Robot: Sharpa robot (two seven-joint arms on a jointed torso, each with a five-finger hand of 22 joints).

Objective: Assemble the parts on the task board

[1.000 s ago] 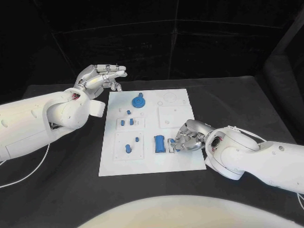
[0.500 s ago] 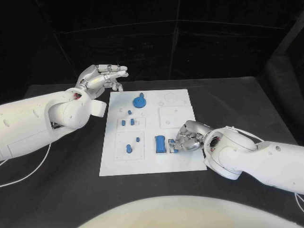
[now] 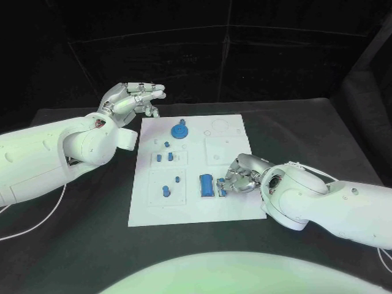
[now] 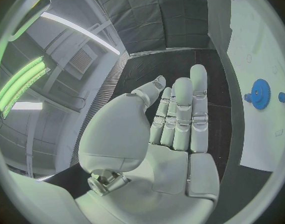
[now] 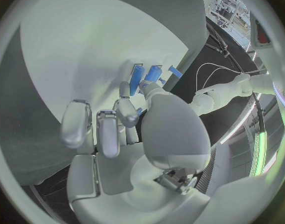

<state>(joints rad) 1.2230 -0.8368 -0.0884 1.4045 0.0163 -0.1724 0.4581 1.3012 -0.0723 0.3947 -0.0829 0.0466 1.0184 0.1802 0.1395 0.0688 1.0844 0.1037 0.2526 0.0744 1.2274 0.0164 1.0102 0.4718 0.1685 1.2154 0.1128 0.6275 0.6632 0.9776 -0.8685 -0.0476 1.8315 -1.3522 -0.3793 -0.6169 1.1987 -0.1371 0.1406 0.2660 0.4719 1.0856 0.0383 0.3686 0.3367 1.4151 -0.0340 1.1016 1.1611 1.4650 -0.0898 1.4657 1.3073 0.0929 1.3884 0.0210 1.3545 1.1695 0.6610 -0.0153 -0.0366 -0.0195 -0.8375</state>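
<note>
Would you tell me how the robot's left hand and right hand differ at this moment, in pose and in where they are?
The left hand is off the task board, beyond its far left corner; the right hand is over the board's near right part. The left hand holds nothing, its fingers straight and close together in its wrist view; the right hand's fingers curl at a small blue part. Both are silver, on white arms.

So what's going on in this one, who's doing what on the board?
The right hand is above the near right part of the white task board, fingers curled at a small blue part beside the long blue block; whether it grips that part cannot be told. The left hand hangs off the board's far left corner, holding nothing. A blue gear and several small blue pieces sit on the board.
</note>
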